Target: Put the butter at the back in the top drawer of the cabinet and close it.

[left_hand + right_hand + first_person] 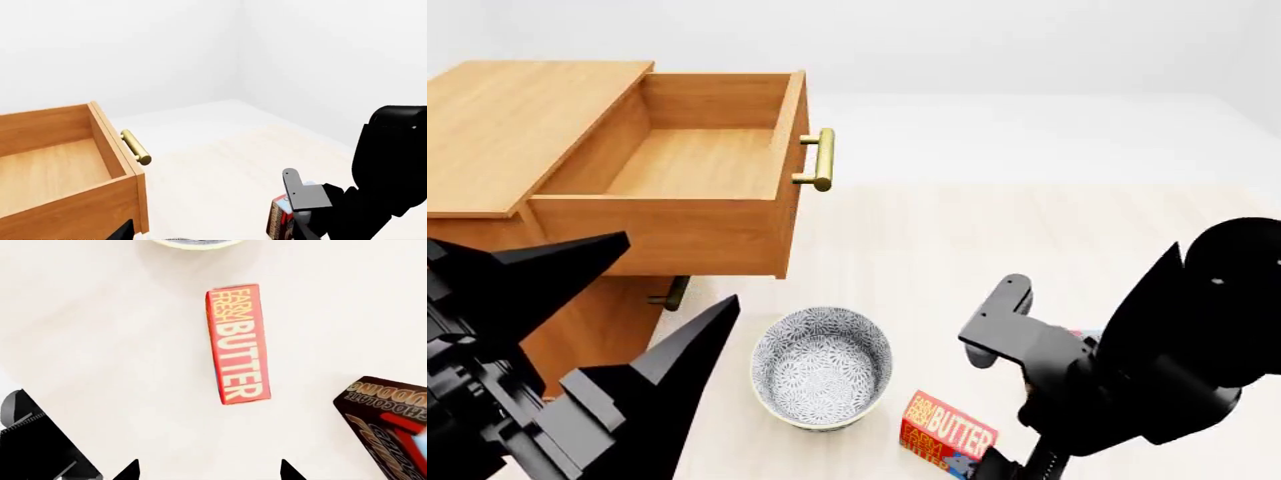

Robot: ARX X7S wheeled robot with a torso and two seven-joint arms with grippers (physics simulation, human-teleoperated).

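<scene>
Pale flooring lies under my right gripper [210,471], whose fingertips stand spread and empty short of the butter [239,344], which lies flat, untouched, between them and the patterned bowl [822,365], the chocolate pudding box [390,422] just beside it

- the top drawer [714,165] stands pulled out, its inside bare and open from above.
- around the butter [239,343]: floor bare, bowl [823,365] near, pudding box [390,425] beside.

Patterned bowl [822,366], chocolate pudding box [390,420]
</scene>
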